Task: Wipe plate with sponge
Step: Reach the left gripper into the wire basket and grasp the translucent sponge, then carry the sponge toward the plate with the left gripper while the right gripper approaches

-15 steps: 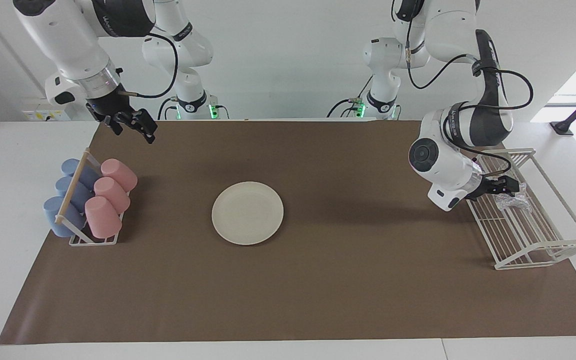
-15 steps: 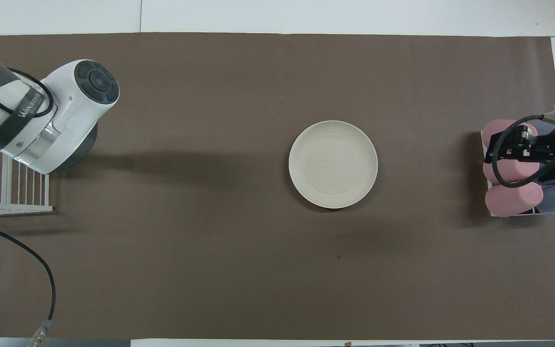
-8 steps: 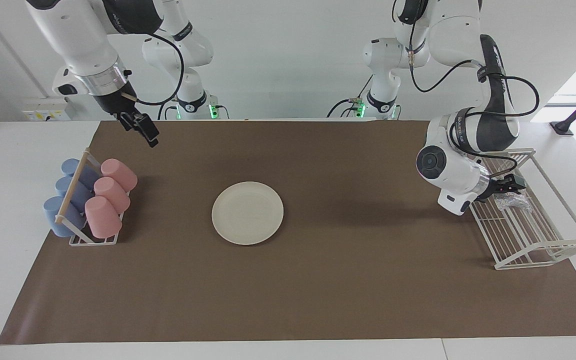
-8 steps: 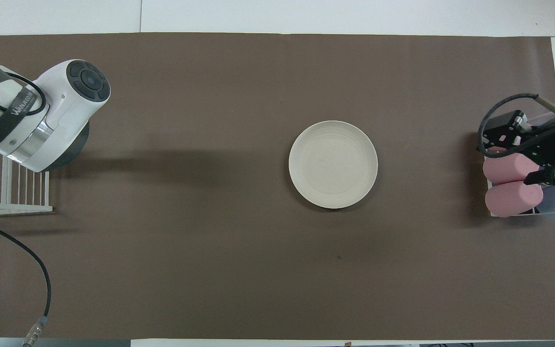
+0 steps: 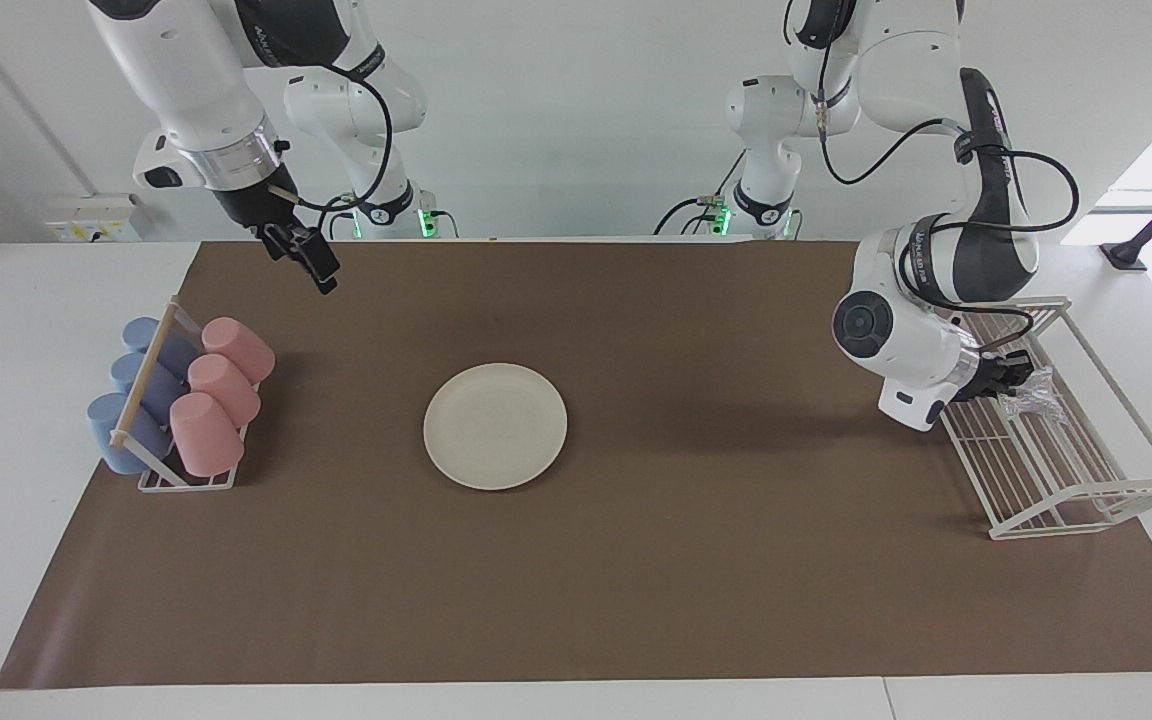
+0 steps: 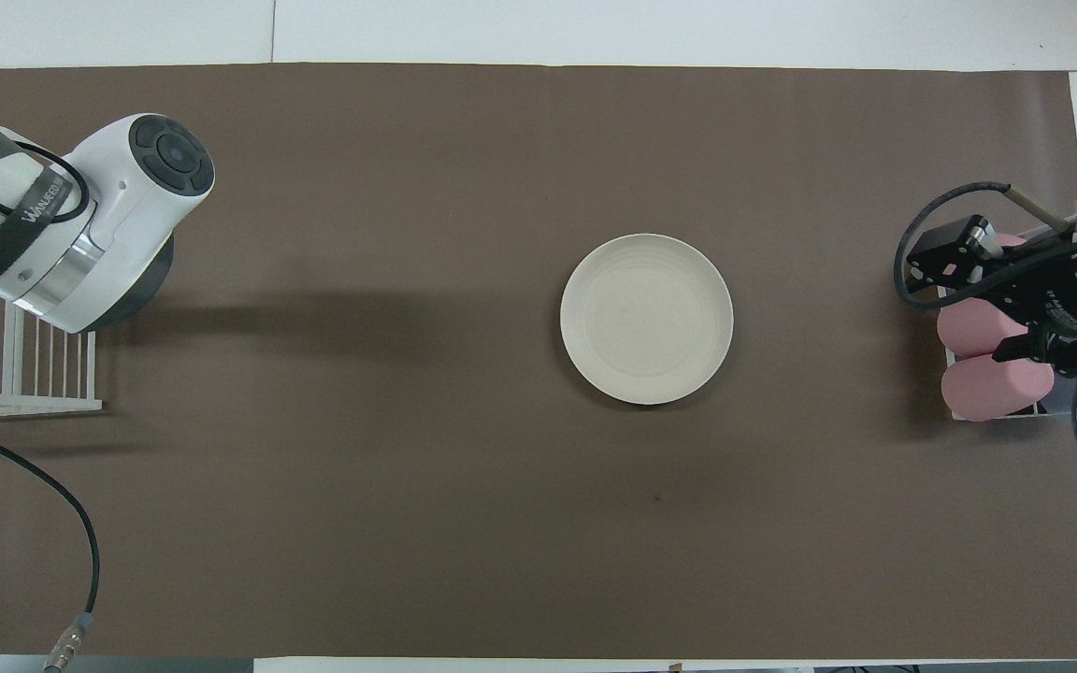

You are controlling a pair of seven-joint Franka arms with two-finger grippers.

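- Facing view: the plate (image 5: 495, 426) lies flat on the brown mat (image 5: 636, 600), mid-table, bare, nothing touching it.
- Facing view: my left gripper (image 5: 1014, 378) is down at the wire rack (image 5: 1086, 500), at about 3 o'clock from the plate toward the left arm's end of the table. Its fingers are clenched on the sponge (image 5: 1033, 398), the shiny crumpled pad resting on the rack wires. I judge the sponge gripped but not lifted.
- Facing view: my right gripper (image 5: 314, 268) hangs in the air over the mat's edge near the robots, about 11 o'clock from the plate. Jaws look released, nothing in them; this arm is drifting slowly in toward the plate, turning as it goes.
- Facing view: the cup rack (image 5: 161, 480) with pink cups (image 5: 221, 385) and blue cups (image 5: 131, 400) sits at 9 o'clock from the plate, well apart from it.
- Overhead view: plate (image 6: 646, 319) is a bit toward the right arm's end from centre. The left arm's wrist covers the rack (image 6: 15, 374) at 9 o'clock, so sponge and left fingers are hidden here.
- Overhead view: right gripper (image 6: 954, 254) shows at 3 o'clock over the pink cups (image 6: 992, 388), empty.
- Progress, my call: early. Grab looks done; left are lifting the sponge, carrying it to the plate and all the wiping.
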